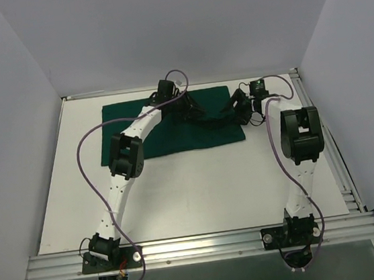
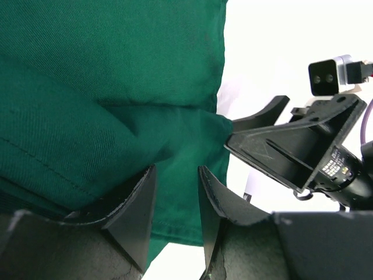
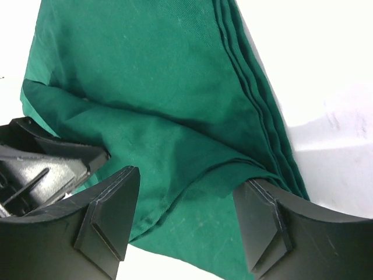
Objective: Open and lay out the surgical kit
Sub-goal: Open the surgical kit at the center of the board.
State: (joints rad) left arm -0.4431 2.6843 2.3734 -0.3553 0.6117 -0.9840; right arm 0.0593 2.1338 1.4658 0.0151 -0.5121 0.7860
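Reading the step in hand as unfolding. Found dark green cloth wrap (image 1: 206, 100) at far side of tabletop (image 1: 200, 192), partly spread, with several layers stacked along its right edge. Left pincer (image 2: 175, 175) part-open, straddling a flat stretch of cloth near the hem, nothing clamped as far as seen. Right pincer (image 3: 186, 181) wide apart over a loose fold, gripping nothing. Advised: close right pincer on top layer only, lift low, draw outward to the right. Pin remaining layers with left pincer to stop whole wrap sliding. Contents not seen.
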